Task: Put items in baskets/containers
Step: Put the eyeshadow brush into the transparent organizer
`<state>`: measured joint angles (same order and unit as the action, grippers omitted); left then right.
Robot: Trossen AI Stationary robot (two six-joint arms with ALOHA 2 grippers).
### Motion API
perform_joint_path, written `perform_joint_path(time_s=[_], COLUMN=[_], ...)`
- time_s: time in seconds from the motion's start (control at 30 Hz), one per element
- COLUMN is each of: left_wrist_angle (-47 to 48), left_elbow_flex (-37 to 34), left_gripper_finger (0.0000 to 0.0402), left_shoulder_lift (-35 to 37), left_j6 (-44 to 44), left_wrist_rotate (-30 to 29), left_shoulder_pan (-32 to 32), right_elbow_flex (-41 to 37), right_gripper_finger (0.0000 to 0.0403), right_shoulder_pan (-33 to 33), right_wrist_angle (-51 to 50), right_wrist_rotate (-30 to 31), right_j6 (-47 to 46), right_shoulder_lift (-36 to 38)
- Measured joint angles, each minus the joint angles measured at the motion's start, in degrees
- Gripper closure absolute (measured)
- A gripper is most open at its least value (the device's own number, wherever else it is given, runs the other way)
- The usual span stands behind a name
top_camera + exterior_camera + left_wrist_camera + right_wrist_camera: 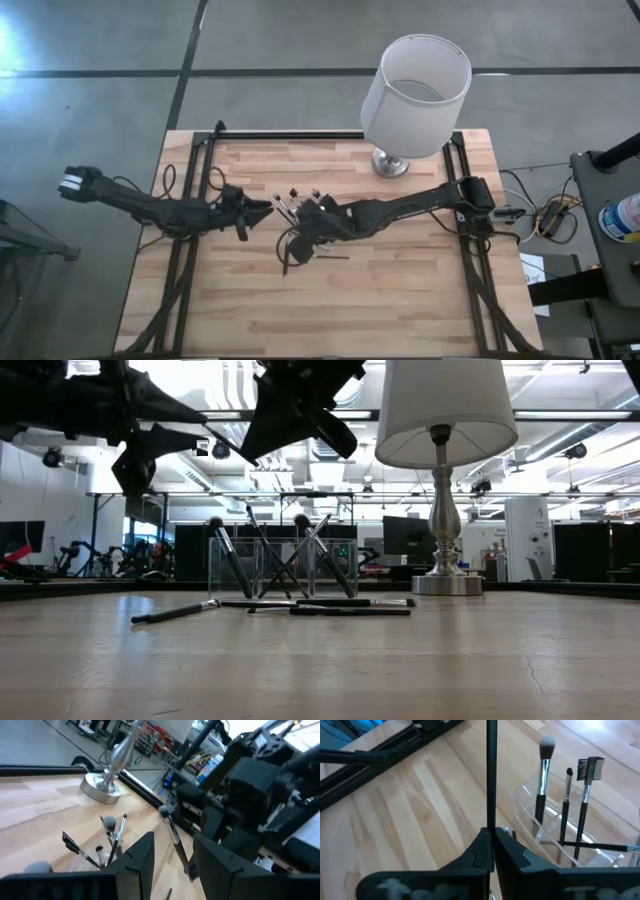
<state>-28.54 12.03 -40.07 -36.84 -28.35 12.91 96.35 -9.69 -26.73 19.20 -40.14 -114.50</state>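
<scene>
The items are thin make-up brushes with dark handles. Several stand upright in the clear tray [282,565], which shows again in the right wrist view [555,827], their lower ends inside it. Others lie flat on the wood in front of it [330,607], and one lies apart [172,613]. My right gripper [493,851] hovers above the table next to the tray [300,205] and is shut on one brush [491,775]. My left gripper [172,865] is open, just left of the right one [264,211], facing the held brush [172,832]. My right gripper pinches one brush by the end of its thin dark handle [491,822] between its two fingers. The brush sticks straight out ahead of the fingertips, in line with them. It is lifted clear of the table.
A white drum-shaded lamp stands on a silver base [390,163] at the far edge, right of the tray. Black frame rails [205,160] run along the table's left, far and right sides. Bare wood lies toward the near edge [350,310].
</scene>
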Motion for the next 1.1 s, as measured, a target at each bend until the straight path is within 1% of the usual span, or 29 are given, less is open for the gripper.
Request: perform_joint_path(time_s=[0.13, 0.27, 0.33, 0.4, 0.47, 0.57, 0.8, 0.97, 1.1], left_wrist_angle=[-1.61, -1.59, -1.86, -4.26, -5.95, -5.67, -5.53, -5.06, -4.39], left_elbow_flex=[-0.02, -0.02, 0.08, 0.25, 0.48, 0.64, 0.79, 0.79, 0.94], left_gripper_finger=[0.0274, 0.0274, 0.0274, 0.0278, 0.0286, 0.0309, 0.0386, 0.0390, 0.0390], left_shoulder_lift=[-0.09, -1.29, -2.24, -3.19, -3.68, -4.16, -4.31, -4.36, -4.36], left_j6=[-1.99, -4.07, -4.91, -5.13, -5.16, -5.18, -5.43, -5.22, -1.86], left_wrist_rotate=[0.01, 2.09, 2.18, 2.22, 2.16, 2.18, 2.27, 2.21, 1.87], left_shoulder_pan=[-1.33, -2.06, -2.12, -2.36, -2.47, -2.60, -2.75, -3.18, -3.77], right_elbow_flex=[-0.01, -0.01, -0.01, -0.01, -0.01, -0.05, -0.05, -0.05, -0.03], right_gripper_finger=[0.0394, 0.0394, 0.0395, 0.0395, 0.0395, 0.0395, 0.0395, 0.0395, 0.0386], right_shoulder_pan=[0.00, 0.00, 0.00, 0.00, 0.00, 0.00, 0.78, 1.90, 2.20], right_wrist_angle=[2.48, 4.50, 5.15, 5.17, 5.11, 5.05, 5.75, 6.28, 4.70], right_wrist_rotate=[0.20, 0.41, 0.44, 0.44, 0.44, 0.47, 1.77, 2.01, 1.95], right_j6=[0.01, 0.02, 0.02, 0.00, -0.06, -0.25, -0.21, 0.60, 1.57], right_shoulder_lift=[0.00, 0.00, -0.02, -0.27, -0.65, -0.76, -0.76, -0.76, -0.75])
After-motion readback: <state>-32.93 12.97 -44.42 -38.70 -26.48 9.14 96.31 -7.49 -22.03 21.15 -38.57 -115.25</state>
